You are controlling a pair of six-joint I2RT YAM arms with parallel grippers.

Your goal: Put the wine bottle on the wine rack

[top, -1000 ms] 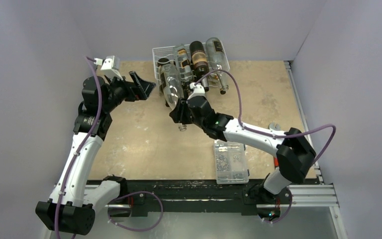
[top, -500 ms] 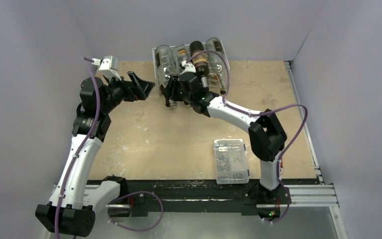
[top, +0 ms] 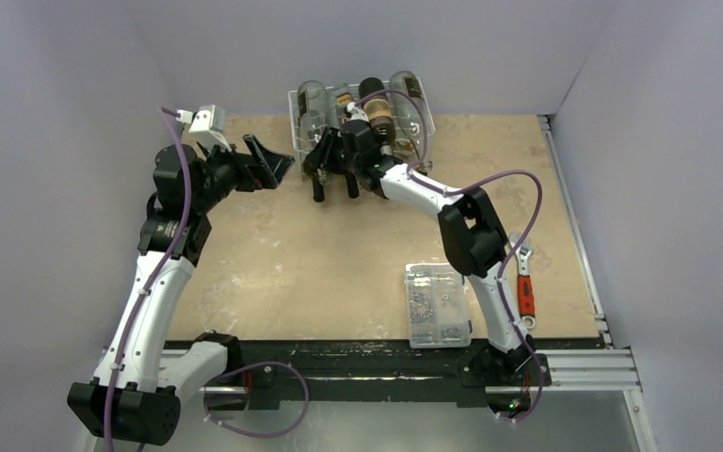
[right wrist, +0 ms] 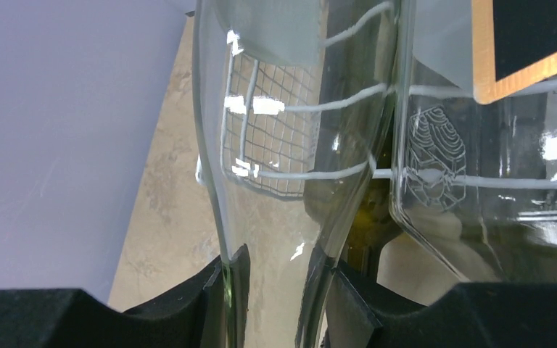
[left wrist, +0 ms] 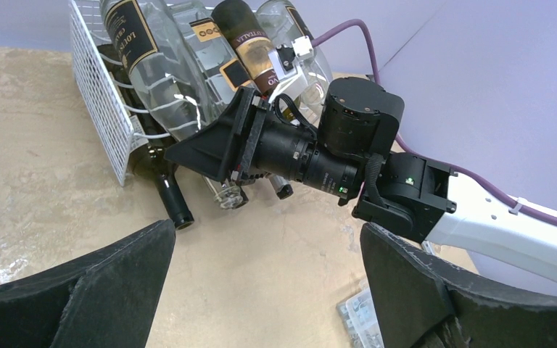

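R claw (right wrist: 283, 264): jaws narrow, clamped on the neck of the wine bottle (right wrist: 290, 109), a clear-glass btl, w/ one finger (right wrist: 188, 304) on each side of the neck. Directly ahead of the claw the btl widens to shoulder and body, which lie along the end upper cradle of the wine rack (left wrist: 105, 94), on the claw's left. White wires cross behind the glass, and the rack's mesh end panel shows through it. Just beside the held btl, on the claw's right, lies a neighbour btl (right wrist: 493, 145) w/ a black, gold-edged label; touching or a hair apart, cannot tell. Two more btls fill the rest of that row, and dark necks (left wrist: 170, 199) poke out of the lower row below the claw. Status (est.): placement approx. complete; btl appears borne by the rack, not the arm. Remaining: open jaws and back off along the neck axis w/o dragging the btl out. Seating at the far end is hidden, so not verifiable. L claw (left wrist: 267, 232): jaws wide, empty, well apart on the R claw's left, facing the rack. Parts box (top: 438, 306) and wrench (top: 524, 282) lie on the table (top: 273, 273) well behind the R claw, nearer the arm bases.
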